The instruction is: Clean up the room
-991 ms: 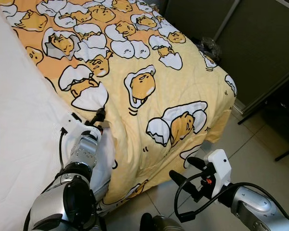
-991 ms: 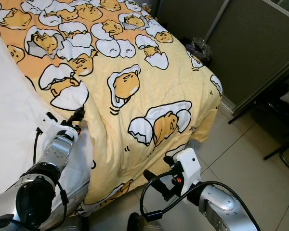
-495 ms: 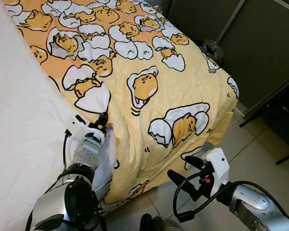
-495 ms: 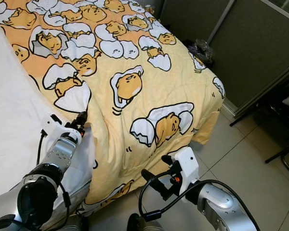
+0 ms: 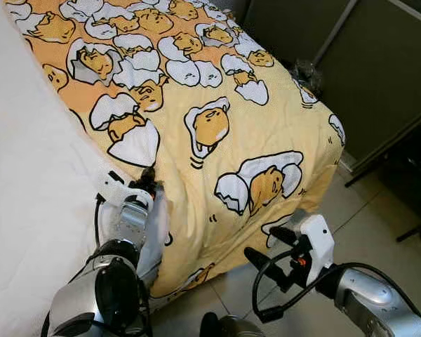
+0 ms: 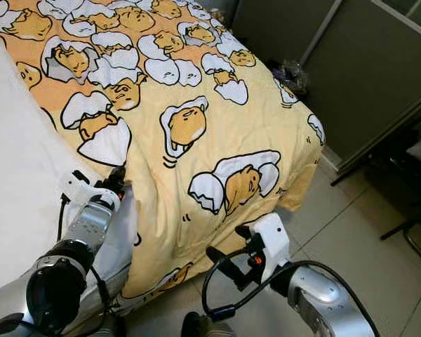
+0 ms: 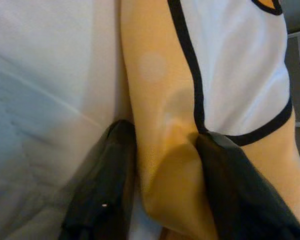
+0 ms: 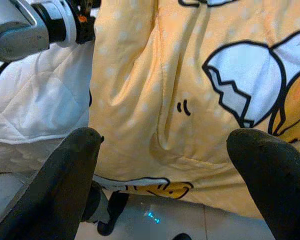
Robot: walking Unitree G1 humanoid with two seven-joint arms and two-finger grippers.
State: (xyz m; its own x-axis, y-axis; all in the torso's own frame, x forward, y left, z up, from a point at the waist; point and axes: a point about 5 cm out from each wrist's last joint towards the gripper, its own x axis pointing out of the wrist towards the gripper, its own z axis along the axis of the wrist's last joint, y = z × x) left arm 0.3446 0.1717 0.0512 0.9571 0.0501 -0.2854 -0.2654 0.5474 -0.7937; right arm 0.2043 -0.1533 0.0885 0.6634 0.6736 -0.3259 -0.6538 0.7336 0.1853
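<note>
Where the yellow blanket (image 5: 217,140) meets the white sheet (image 5: 28,175), the left gripper (image 5: 149,184) sits at the blanket's edge, near the bed's lower corner. The left wrist view shows its two black fingers (image 7: 107,185) closed on a fold of the orange-yellow cloth, one finger against the white sheet side and the other against the printed side, with the fold pinched between them. The blanket, printed with egg-and-shell cartoon figures outlined in black, covers the right part of the bed and hangs over its foot and side toward the floor. The white quilted sheet lies bare over the left part of the bed.

The right gripper (image 5: 270,247) hangs low beside the bed, just off the draped blanket near the bottom hem, above the pale tiled floor (image 5: 379,210). Its two fingers (image 8: 70,175) stand wide apart in the right wrist view, with nothing between them; beyond them lie the hanging blanket and the left arm (image 8: 25,30) at the sheet. A black cable (image 5: 263,295) loops under the right wrist.

Behind the bed's foot stands a dark grey partition (image 5: 379,63), and a small crumpled dark bag (image 5: 309,70) lies at its base by the far corner of the bed.
</note>
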